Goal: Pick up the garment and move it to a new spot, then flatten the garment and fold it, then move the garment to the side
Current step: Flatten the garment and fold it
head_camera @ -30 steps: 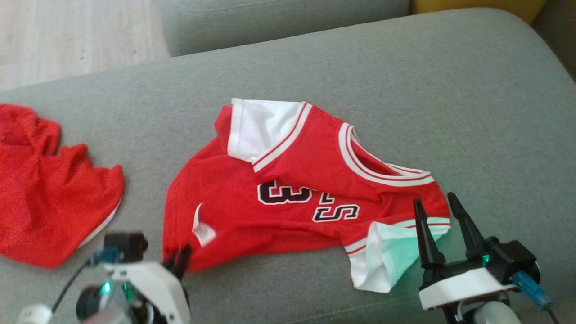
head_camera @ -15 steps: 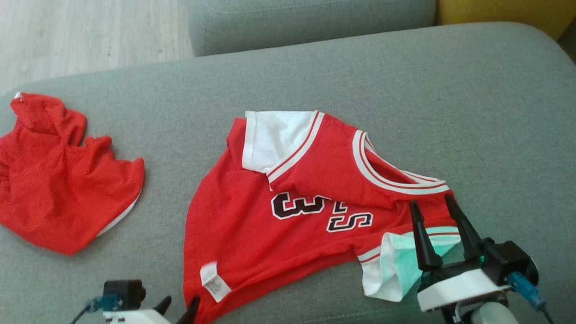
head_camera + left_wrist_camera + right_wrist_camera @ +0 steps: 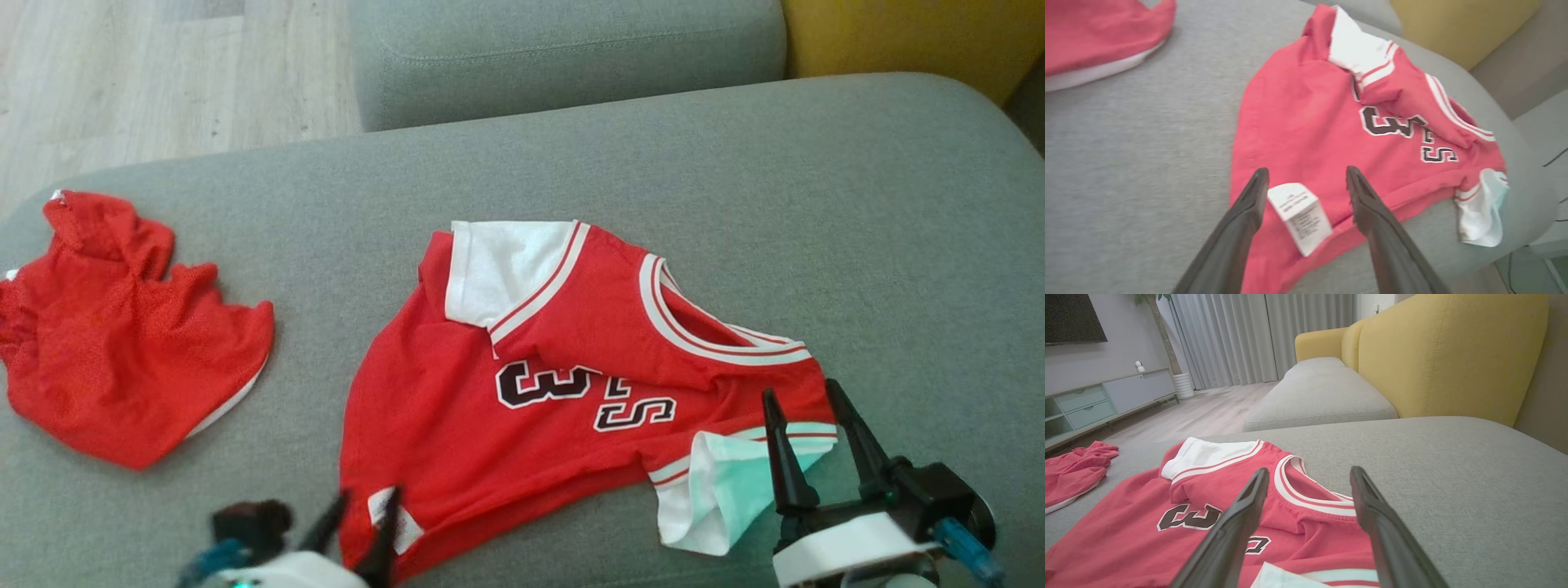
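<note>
1. Red jersey (image 3: 522, 408): lies mid-cushion on the grey sofa seat (image 3: 898, 245). A white sleeve is folded across its chest and covers part of the lettering.
2. Care label (image 3: 1300, 216): at the hem, between the parted fingers of my left hand (image 3: 1306, 170).
3. Right hand (image 3: 800, 389): fingers apart, empty, by the near sleeve.
4. Red mesh garment (image 3: 122, 359): well apart, to the left.
5. Yellow backrest (image 3: 1445, 355): behind.

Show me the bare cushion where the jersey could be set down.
Widest: grey cushion beyond and right of the jersey. Narrower strip between jersey and red mesh garment. Crowded near edge: left gripper, right gripper.
</note>
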